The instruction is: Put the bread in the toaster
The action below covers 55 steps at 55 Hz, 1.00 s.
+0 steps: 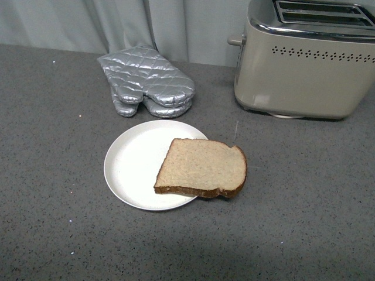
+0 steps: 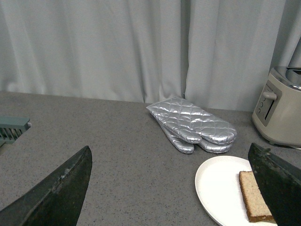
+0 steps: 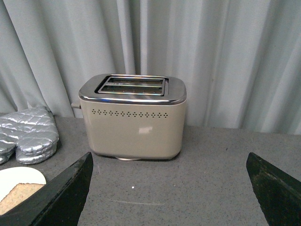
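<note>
Centrally, the bread (image 1: pixel 202 168) lies flat as a single slice, half on the white plate (image 1: pixel 132 164) and half overhanging the plate's rim on the side toward the toaster (image 1: pixel 304 70). It lies low and ahead of the left gripper (image 2: pixel 169 147), with one edge hidden behind one of that gripper's dark fingers (image 2: pixel 61 188). The jaws are spread wide with nothing between them. The right gripper (image 3: pixel 169 155) is likewise spread wide and holds nothing. The toaster stands upright straight ahead of it, framed between its fingers and well apart from them, with the two chrome-rimmed slots facing up. A silver quilted oven mitt (image 1: pixel 149 82) lies ahead of the left gripper, beyond the plate and near it. Everything rests on a grey speckled countertop (image 1: pixel 53 175), backed by a pale curtain (image 2: pixel 94 47).
</note>
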Available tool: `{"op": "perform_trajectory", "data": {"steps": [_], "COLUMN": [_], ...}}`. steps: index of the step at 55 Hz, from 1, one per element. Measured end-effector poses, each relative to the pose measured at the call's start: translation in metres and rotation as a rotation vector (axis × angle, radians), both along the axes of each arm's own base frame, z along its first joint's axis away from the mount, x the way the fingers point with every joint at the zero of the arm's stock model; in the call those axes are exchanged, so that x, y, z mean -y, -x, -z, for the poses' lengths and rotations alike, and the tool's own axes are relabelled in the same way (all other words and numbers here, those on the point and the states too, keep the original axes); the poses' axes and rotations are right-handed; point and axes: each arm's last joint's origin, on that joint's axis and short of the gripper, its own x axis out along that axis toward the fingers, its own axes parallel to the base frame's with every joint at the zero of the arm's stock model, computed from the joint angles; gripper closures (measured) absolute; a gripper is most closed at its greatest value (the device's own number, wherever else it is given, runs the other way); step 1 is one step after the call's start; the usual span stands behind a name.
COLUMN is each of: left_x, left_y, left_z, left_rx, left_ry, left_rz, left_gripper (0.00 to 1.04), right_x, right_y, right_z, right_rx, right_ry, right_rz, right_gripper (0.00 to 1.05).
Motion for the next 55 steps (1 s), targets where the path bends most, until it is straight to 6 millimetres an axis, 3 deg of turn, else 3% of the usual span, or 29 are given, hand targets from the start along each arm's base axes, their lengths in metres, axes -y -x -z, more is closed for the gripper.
{"op": "perform_trajectory", "data": {"steps": [21,26,31,42,47,55], "left_x": [0.000,0.001,0.003,0.011,0.012,0.013], "left_y": [0.000,-0.003,-0.011,-0.049,-0.078,-0.107], "left_z": [0.000,0.004,0.008,0.008,0.019,0.030], "left_rx": [0.000,-0.212,-0.306,-0.414,-0.510,-0.579], "left_ry": [0.001,0.121,0.189,0.272,0.270,0.266], "left_rz": [0.000,-0.176,-0.254,-0.171,-0.133,-0.115], "left_gripper": [0.07,0.07,0.07,0.07,0.07,0.07], "right_x": [0.000,0.000,0.000,0.000,0.000,0.000], "right_y": [0.000,0.000,0.000,0.000,0.000,0.000], "right_z": [0.000,0.000,0.000,0.000,0.000,0.000], "right_rx": [0.000,0.000,0.001,0.001,0.001,0.001], "right_ry": [0.000,0.000,0.000,0.000,0.000,0.000], "right_rz": [0.000,0.000,0.000,0.000,0.000,0.000], "right_gripper": [0.10,0.10,0.10,0.10,0.10,0.10]}}
